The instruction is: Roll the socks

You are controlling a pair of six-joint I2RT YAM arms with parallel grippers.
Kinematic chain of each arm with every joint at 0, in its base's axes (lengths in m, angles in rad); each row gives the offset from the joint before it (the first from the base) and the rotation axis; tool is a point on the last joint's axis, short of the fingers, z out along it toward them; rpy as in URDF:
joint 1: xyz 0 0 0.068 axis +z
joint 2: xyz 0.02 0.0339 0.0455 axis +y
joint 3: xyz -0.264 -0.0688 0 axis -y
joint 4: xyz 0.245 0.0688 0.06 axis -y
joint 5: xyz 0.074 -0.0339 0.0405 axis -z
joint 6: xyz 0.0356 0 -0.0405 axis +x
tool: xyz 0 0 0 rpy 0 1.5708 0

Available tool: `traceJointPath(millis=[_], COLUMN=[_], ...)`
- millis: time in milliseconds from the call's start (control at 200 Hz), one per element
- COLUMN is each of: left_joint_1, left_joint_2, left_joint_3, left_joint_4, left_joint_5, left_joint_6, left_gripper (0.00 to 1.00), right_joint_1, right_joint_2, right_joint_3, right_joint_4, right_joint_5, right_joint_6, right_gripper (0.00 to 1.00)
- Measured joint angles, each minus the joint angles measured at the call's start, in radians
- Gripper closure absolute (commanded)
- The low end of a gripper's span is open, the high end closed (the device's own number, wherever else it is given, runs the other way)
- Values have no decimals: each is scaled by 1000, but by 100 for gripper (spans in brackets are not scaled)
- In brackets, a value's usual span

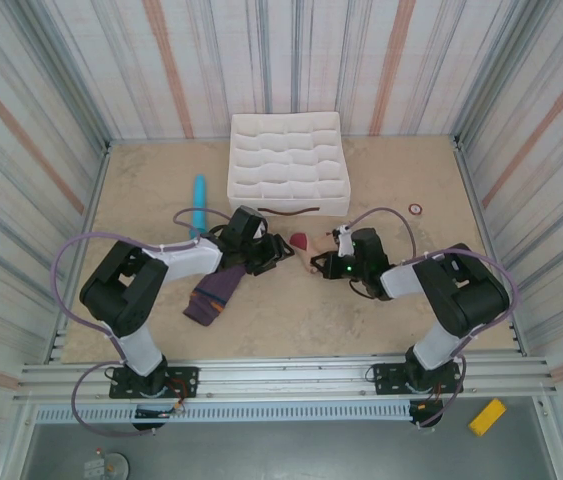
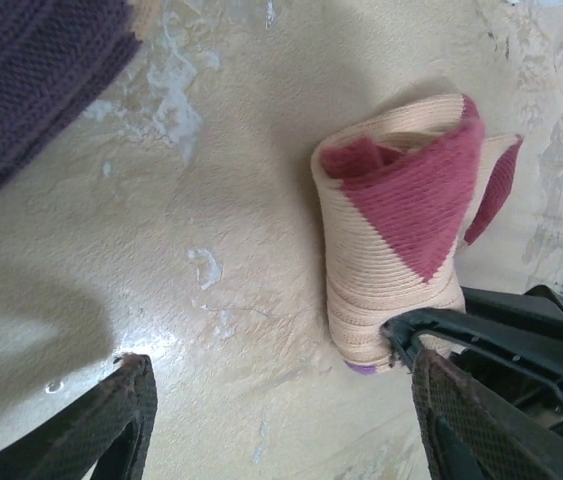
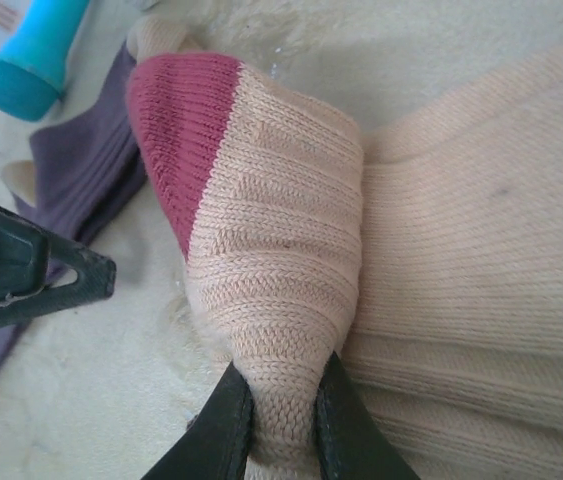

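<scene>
— How are the pincers seen?
— The right gripper (image 3: 281,425) is shown clamped on a fold of the part-rolled beige sock (image 3: 281,230); the left gripper (image 2: 281,405) is held wide apart, with nothing gripped.
— And where are the socks placed?
— The beige sock is seen mid-table (image 1: 291,325) between both grippers; the purple sock (image 1: 216,293) is laid flat at its 8 o'clock, a light-blue cylinder (image 1: 198,205) at 10 o'clock.

The left arm (image 1: 136,290) and right arm (image 1: 456,290) are showing black joints joined by white links. A lilac cable (image 1: 61,262) is looping beside each. A green light (image 1: 348,268) is glowing on the right wrist. The left fingers (image 2: 126,420) are showing dark mesh-textured pads.
</scene>
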Motion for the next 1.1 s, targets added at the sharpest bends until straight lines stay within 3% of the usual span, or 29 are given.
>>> traceJointPath(millis=[381, 797, 1102], left_joint_1=[-31, -76, -88], left_joint_2=[29, 165, 220], left_joint_3=[40, 175, 206], left_joint_4=[11, 39, 70], left_joint_5=[-31, -95, -99], left_joint_6=[30, 51, 51], left_gripper=[32, 38, 52], right_joint_1=[-119, -161, -172], right_joint_2=[81, 118, 127], right_joint_3=[24, 52, 56], right_joint_4=[11, -22, -23], right_joint_5=[-222, -303, -322], right_joint_6=[164, 259, 269], right_gripper=[100, 100, 100])
